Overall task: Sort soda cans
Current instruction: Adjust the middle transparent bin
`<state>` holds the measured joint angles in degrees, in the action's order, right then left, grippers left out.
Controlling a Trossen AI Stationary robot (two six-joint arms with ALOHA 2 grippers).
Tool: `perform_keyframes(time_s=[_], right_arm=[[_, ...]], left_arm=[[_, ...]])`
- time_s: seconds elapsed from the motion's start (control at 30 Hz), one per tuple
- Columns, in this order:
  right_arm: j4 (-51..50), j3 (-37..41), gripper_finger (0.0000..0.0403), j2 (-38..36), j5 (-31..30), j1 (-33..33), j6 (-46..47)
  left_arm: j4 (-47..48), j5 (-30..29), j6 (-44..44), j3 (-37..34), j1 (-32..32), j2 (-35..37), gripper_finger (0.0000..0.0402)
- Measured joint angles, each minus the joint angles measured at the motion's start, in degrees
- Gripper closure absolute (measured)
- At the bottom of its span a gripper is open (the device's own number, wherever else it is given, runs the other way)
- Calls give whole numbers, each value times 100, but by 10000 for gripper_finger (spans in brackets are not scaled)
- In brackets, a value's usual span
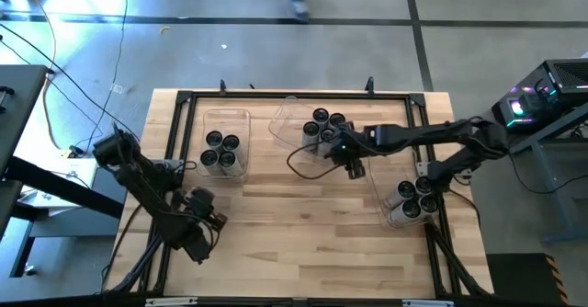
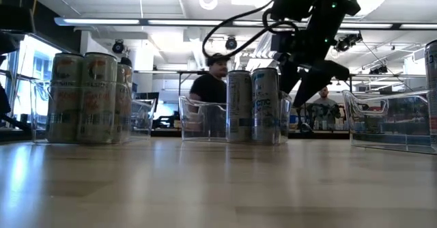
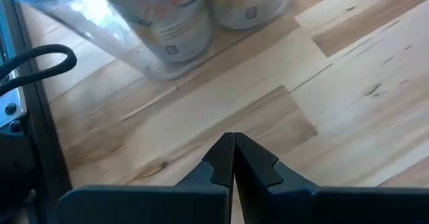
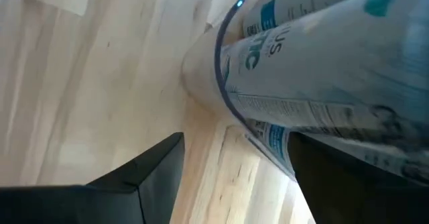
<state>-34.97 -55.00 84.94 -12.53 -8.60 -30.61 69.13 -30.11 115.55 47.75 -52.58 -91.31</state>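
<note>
The soda cans stand upright in three clear bins. One group fills the left bin, a second the middle bin, a third the right bin. My right gripper hangs open just past the middle bin's near side, pointing steeply down. In its wrist view the blue-printed cans show behind the bin wall, close beyond the fingers. My left gripper is shut over bare wood near the left bin's cans, at the table's near left.
A black metal frame borders the wooden table. A dark cable loops from my right arm over the table's middle. Bare wood lies between the bins and the near edge. Beyond the far edge a person is on their feet.
</note>
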Motion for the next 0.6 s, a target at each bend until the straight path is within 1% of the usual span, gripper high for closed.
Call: perform_keyframes(time_s=[0.17,0.23,0.47,0.6], right_arm=[[-15,-17,144,54,117,240,212],[-93,-80,144,54,257,389,352],[-52,-294,144,68,1058,827,986],[328,-329,144,68,1529,1063,1362]], left_arm=[[0,-1,89,-39,-76,0,401],[3,-37,68,-40,-67,0,401],[-5,-91,28,-42,11,0,401],[-12,-218,25,-42,11,0,401]])
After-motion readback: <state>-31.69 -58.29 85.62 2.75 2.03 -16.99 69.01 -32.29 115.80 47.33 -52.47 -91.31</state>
